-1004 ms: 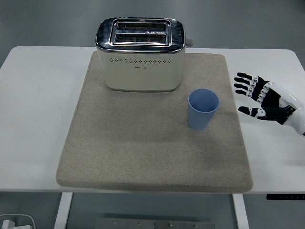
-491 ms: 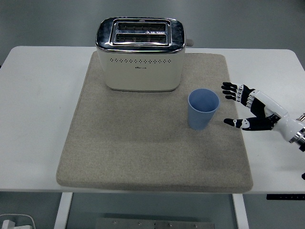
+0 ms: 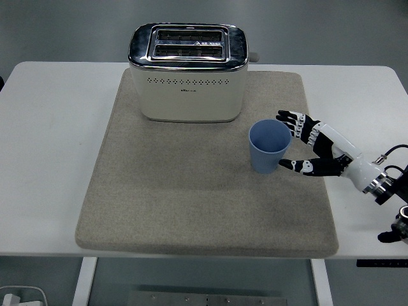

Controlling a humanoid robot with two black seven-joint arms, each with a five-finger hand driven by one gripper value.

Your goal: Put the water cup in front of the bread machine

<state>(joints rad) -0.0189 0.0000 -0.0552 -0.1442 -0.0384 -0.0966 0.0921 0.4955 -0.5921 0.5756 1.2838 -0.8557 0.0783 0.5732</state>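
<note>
Right hand point(image 3: 312, 148) spread open against the blue cup point(image 3: 269, 146), fingers either side, not closed. Cup upright on mat point(image 3: 159, 191), right-front of toaster point(image 3: 188, 71).

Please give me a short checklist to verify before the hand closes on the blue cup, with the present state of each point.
1. Blue cup stands upright on the mat: ok.
2. Right hand is open, fingers spread at the cup's right side: ok.
3. Firm contact of thumb and fingers with the cup: cannot tell.
4. Free mat in front of the toaster: ok.
5. Cup contents: appears empty, ok.
</note>
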